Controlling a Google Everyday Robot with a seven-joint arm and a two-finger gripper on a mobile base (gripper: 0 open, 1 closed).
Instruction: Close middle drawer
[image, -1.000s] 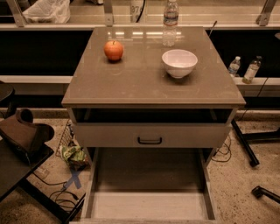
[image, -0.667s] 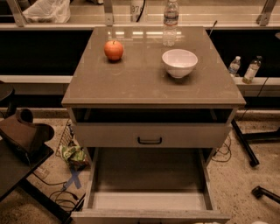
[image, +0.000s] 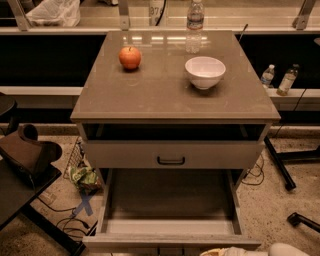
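The middle drawer (image: 170, 227) stands pulled far out of the cabinet (image: 175, 100), its pale floor bare. Its flat front panel lies just beyond the gripper (image: 231, 252), which shows only as a pale sliver at the bottom edge. From the gripper, the panel's middle lies a little to the left. The panel's long axis runs roughly along the gripper, while the drawer's travel runs straight away from it into the cabinet, so closing likely calls for a square push forward. The gripper is closed but mostly cut off, so I cannot tell whether it holds anything or touches the panel. The panel's outer face is hidden. Farther off, the upper drawer (image: 171, 155) with its black handle sits slightly out, and an apple (image: 130, 57) and a white bowl (image: 205, 71) rest on top.
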